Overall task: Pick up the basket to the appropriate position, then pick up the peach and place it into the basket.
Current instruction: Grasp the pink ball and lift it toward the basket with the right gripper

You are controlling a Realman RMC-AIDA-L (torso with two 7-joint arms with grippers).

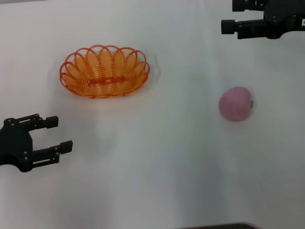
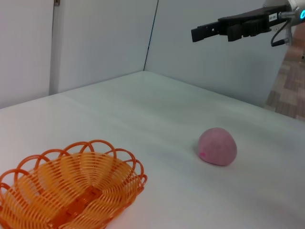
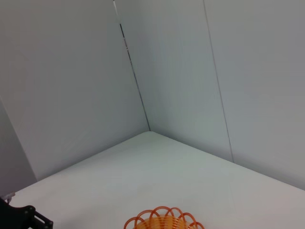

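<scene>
The orange wire basket (image 1: 104, 71) stands empty on the white table, at the far left in the head view. The pink peach (image 1: 236, 103) lies on the table to the right, well apart from the basket. My left gripper (image 1: 60, 134) is open and empty, nearer than the basket and to its left. My right gripper (image 1: 228, 15) is open and empty, beyond the peach at the far right. The left wrist view shows the basket (image 2: 71, 191), the peach (image 2: 218, 146) and the right gripper (image 2: 209, 31) above the table. The basket's rim (image 3: 164, 220) also shows in the right wrist view.
The white table (image 1: 152, 167) runs to grey walls that meet in a corner (image 3: 148, 129) at the back. The left gripper (image 3: 24, 217) shows at the edge of the right wrist view. A dark edge (image 1: 219, 226) lies at the table's front.
</scene>
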